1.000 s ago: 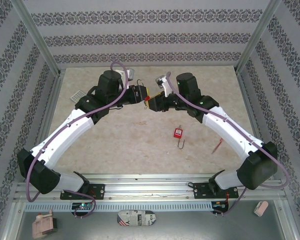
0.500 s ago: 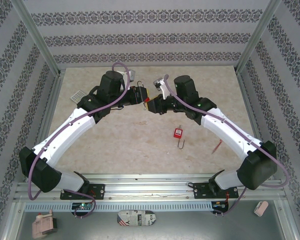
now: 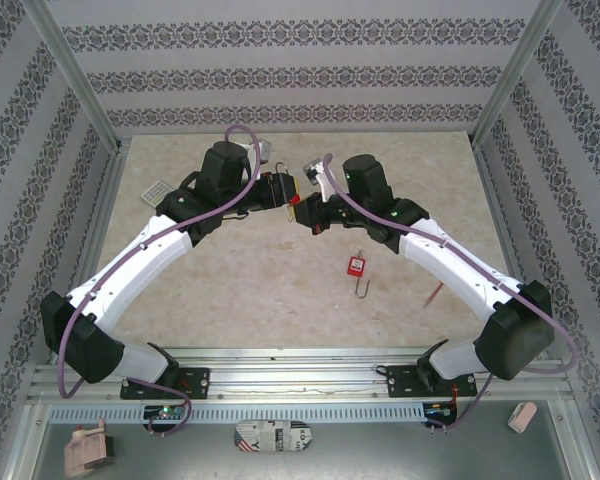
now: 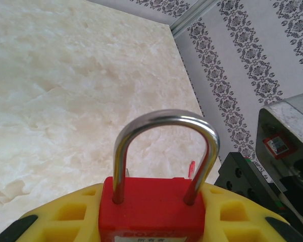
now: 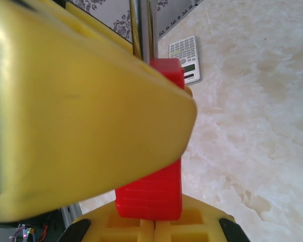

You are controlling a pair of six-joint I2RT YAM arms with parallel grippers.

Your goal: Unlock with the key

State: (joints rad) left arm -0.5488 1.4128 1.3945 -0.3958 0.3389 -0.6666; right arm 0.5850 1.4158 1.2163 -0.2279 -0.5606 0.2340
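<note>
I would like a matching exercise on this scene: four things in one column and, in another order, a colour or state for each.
1. shackle
2. calculator
3. left hand
4. lone padlock

a. red, lying free on the table
b. silver, closed
c. pale, on the table's left part
d. shut on the raised padlock

Pairs: 1-b, 2-c, 3-d, 4-a

Two padlocks [image 3: 357, 266] [image 4: 146, 209], one calculator [image 3: 156, 190]
</note>
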